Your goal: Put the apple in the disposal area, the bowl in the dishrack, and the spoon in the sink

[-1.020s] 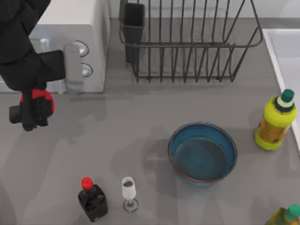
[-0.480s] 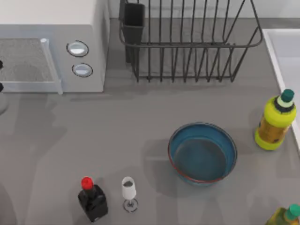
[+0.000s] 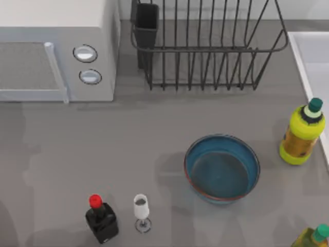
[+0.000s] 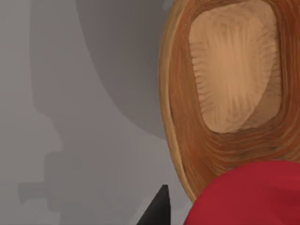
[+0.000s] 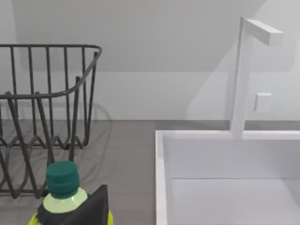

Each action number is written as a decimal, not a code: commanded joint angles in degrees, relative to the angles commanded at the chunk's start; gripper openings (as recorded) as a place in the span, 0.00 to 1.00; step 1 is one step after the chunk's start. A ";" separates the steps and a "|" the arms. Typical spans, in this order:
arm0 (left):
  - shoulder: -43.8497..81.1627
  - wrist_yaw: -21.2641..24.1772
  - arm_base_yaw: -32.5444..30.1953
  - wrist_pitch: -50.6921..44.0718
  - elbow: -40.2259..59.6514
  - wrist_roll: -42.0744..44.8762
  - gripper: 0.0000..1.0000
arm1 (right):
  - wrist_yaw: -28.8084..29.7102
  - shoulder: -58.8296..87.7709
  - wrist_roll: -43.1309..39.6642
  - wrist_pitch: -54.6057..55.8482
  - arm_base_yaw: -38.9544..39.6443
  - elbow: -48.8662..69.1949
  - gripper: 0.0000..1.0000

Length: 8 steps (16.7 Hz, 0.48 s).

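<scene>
The apple (image 4: 248, 194), red, rounded, firm and likely slippery, hangs just above a wooden bowl (image 4: 225, 93) in the left wrist view; best pinched across its widest part. I cannot tell whether the left claw pinches it

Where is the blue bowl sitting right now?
In the top view, the bowl sits right of the table's centre, in front of the dishrack, with the yellow bottle to its right.
</scene>
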 joint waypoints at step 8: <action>-3.36 -3.45 7.11 4.07 -4.12 25.11 0.00 | 0.00 0.00 0.00 0.00 0.00 0.00 1.00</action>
